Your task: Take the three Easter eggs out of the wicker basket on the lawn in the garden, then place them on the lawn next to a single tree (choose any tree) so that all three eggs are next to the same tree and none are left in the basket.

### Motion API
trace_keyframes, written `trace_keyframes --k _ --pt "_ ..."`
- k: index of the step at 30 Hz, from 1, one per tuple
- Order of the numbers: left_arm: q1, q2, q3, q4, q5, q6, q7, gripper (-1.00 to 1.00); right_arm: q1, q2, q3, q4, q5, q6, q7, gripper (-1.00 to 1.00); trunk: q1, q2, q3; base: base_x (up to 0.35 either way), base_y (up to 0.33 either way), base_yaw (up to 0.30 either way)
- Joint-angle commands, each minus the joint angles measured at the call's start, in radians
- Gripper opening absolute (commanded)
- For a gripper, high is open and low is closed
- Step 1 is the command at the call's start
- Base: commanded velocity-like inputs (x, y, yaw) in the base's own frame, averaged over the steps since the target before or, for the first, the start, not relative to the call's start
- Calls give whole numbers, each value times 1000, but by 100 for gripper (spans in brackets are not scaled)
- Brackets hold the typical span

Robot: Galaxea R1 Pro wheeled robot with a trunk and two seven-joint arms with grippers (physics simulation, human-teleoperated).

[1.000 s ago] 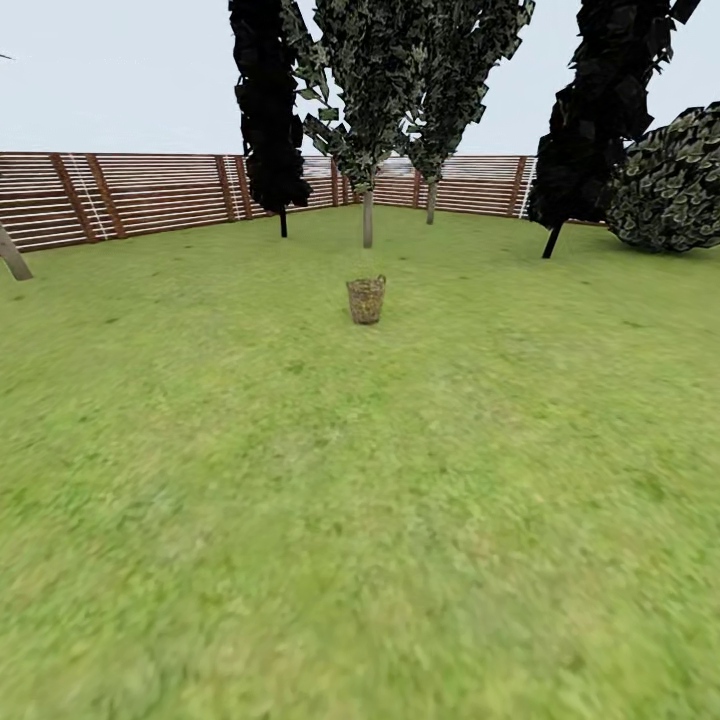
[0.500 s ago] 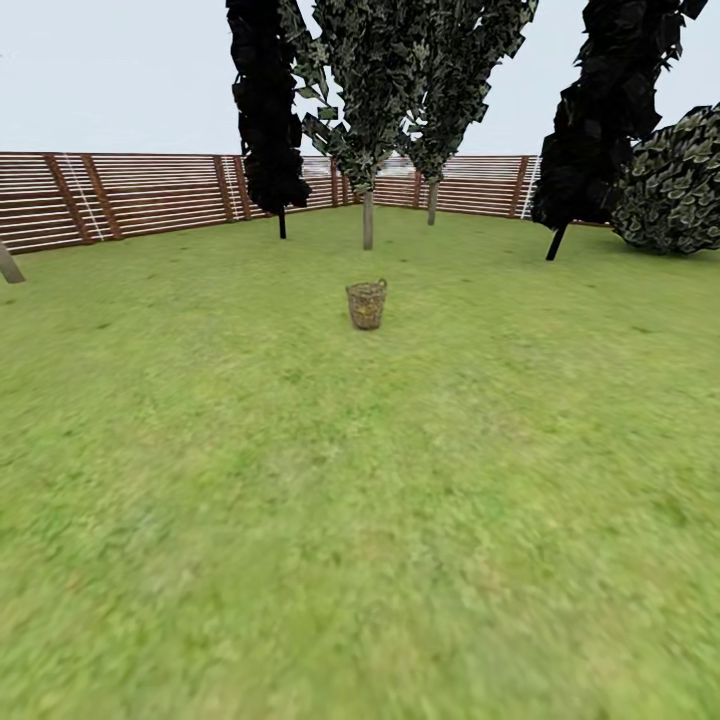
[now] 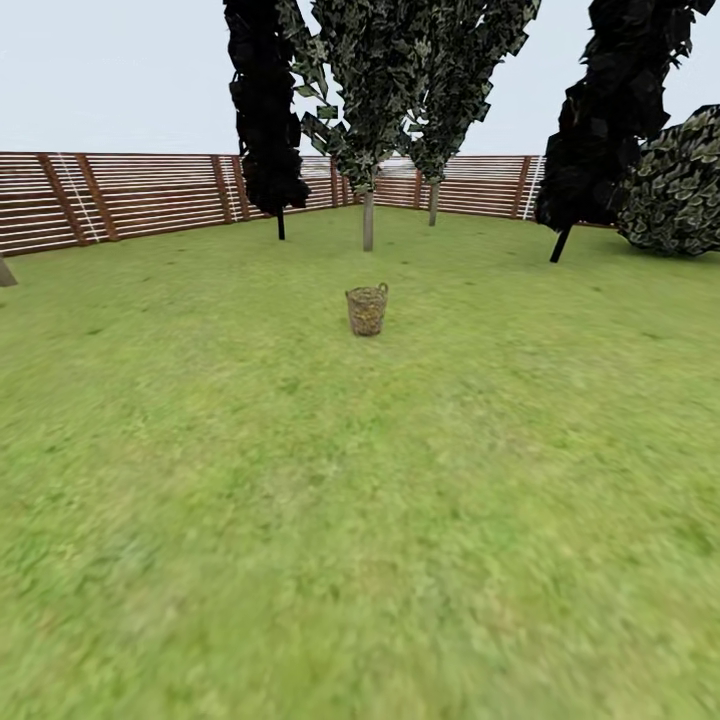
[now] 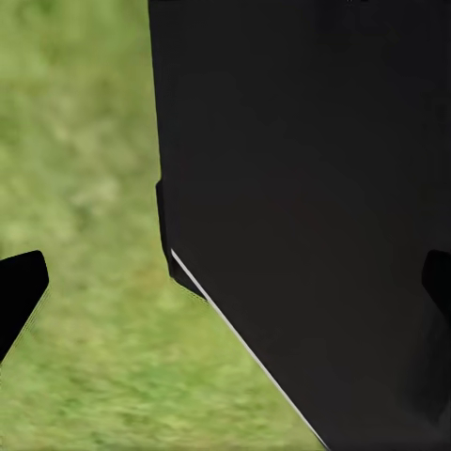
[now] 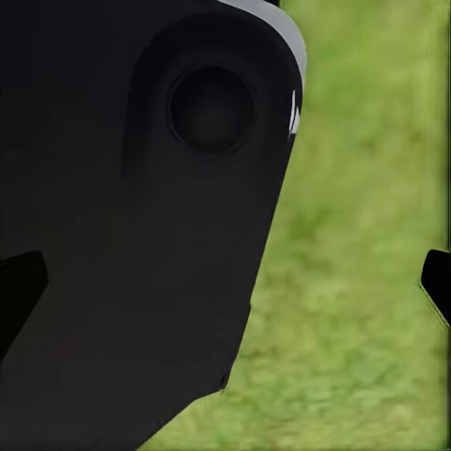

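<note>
Ahead at twelve o'clock we saw the basket (image 3: 367, 309) on the lawn (image 3: 300, 520), eggs unseen, likely small, hard, slick, needing a midsection pinch; our grippers were open.

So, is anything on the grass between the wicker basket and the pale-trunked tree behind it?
Nothing visible. In the head view, open lawn runs from the wicker basket to the tree straight behind it. The dark thin-trunked tree stands off to the left, out of that line.
</note>
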Motion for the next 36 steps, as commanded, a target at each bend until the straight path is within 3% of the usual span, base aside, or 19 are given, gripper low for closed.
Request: trace_keyframes --k 1,16,24,36 --pt "1 0 0 -2 0 -1 0 100 -1 0 0 1 6 -3 -1 100 1 0 -1 328 0 0" --pt "1 0 0 -1 0 0 -1 100 -1 -2 0 2 6 -4 -1 100 1 0 -1 328 0 0" --pt "1 0 0 -1 0 0 -1 100 -1 -2 0 8 8 -54 -1 100 1 0 -1 330 0 0" --pt "1 -1 0 -1 0 0 -2 100 -1 -2 0 10 9 -60 -1 100 1 0 -1 330 0 0"
